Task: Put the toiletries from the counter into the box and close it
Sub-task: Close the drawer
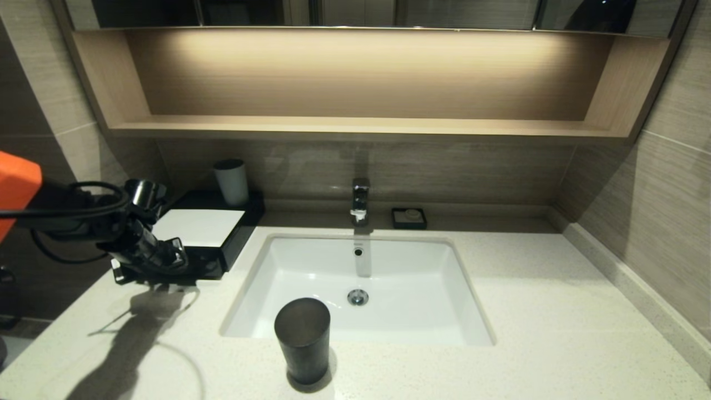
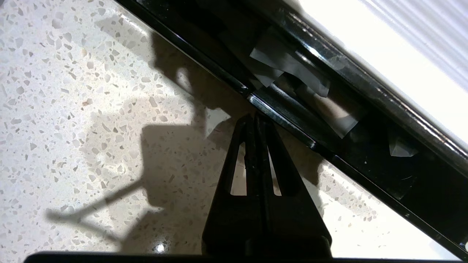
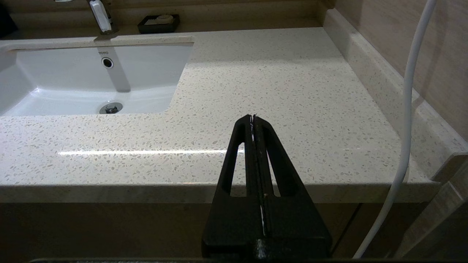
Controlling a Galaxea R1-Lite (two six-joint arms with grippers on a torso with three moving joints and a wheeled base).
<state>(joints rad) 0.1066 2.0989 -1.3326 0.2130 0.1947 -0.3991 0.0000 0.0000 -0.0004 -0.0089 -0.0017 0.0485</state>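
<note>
Left gripper (image 2: 256, 118) was pressed together, empty, its tips at the front lip of the box's open drawer (image 2: 292, 120). That box (image 1: 214, 222) sat at the counter's (image 1: 527, 311) back-left corner, left of the basin (image 1: 355, 278). Translucent packets (image 2: 289, 69), judged to be the toiletries, lay inside the drawer, so the step in hand appeared to be closing. To do it well, the joined fingertips should bear squarely on the drawer front near its middle and push straight toward the wall, slowly, so the box does not skew or slide. Right gripper (image 3: 254, 118) was likewise pressed together, parked off the counter's front edge.
</note>
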